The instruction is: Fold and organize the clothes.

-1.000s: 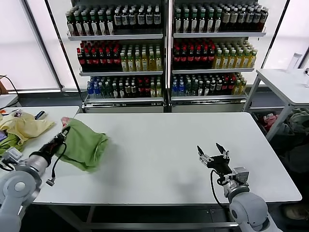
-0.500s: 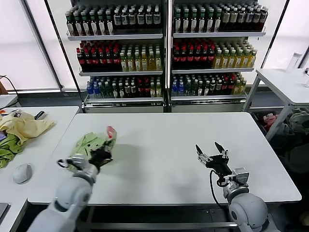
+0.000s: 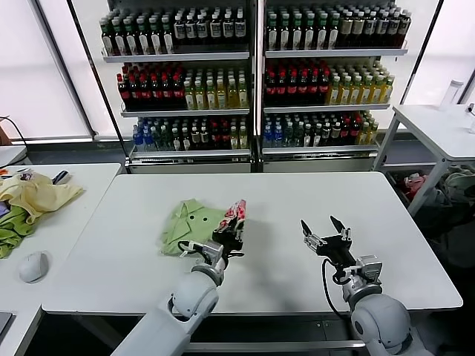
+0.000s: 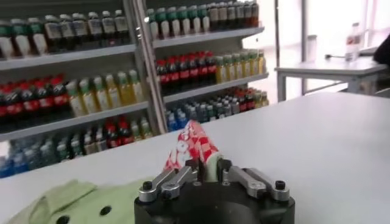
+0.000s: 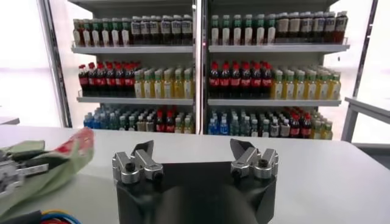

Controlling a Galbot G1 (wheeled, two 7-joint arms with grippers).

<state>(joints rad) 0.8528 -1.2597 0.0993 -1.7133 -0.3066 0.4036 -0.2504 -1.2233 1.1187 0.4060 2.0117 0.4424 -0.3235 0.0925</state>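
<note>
We find no legible text, brand, number or sign. The bottles on the shelves carry labels too small to read. The red-and-white print on the polo shirt shows a checked pattern only; we make out no characters on it.

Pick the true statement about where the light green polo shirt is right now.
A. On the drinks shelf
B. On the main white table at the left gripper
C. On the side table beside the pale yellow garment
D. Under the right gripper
B: the light green polo shirt lies on the main white table, with the left gripper at its printed edge.
</note>
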